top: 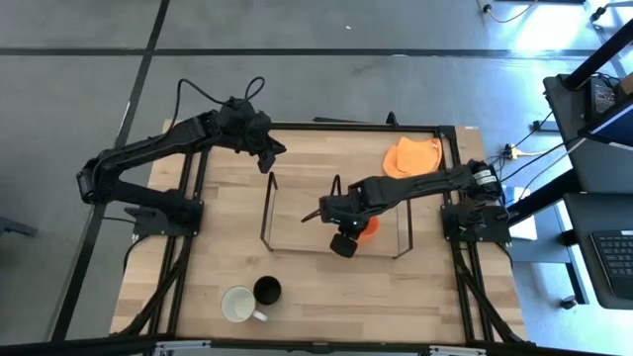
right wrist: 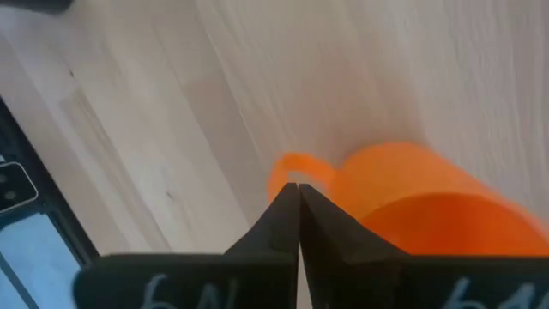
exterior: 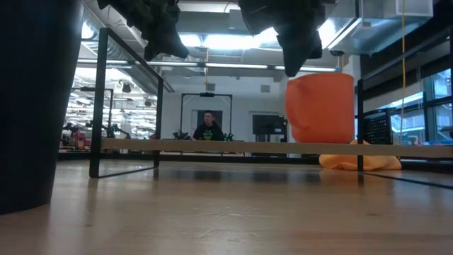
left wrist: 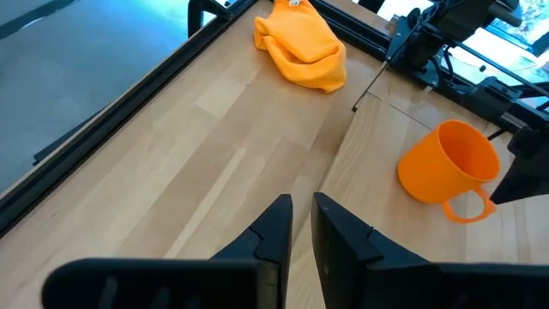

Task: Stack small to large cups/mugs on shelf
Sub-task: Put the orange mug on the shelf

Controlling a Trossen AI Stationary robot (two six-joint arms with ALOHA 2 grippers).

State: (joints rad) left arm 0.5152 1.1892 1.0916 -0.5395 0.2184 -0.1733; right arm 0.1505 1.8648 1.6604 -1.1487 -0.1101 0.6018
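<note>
The orange mug [top: 369,229] [exterior: 320,108] [left wrist: 446,161] stands upright by its base on the shelf [top: 269,210] [exterior: 212,146], near the shelf's right end. My right gripper [top: 342,240] [right wrist: 298,190] is shut, points down, and hovers at the mug's handle side. The white mug [top: 237,304] and the black mug [top: 267,290] [exterior: 28,106] stand side by side on the table near its front edge. My left gripper [top: 265,143] [left wrist: 300,206] waits above the table's far left, fingers almost together with nothing between them. My right gripper's shut fingertips come from above and stand right at the top of the orange mug's handle [right wrist: 296,166]. Whether they touch it, I cannot tell. The mug stays on the shelf, not lifted.
An orange cloth [top: 413,156] [left wrist: 302,47] lies on the table's far right, behind the shelf. The black table frame [top: 193,198] runs along both sides. The shelf's left and middle stretch holds nothing. A person sits in the room far beyond the table.
</note>
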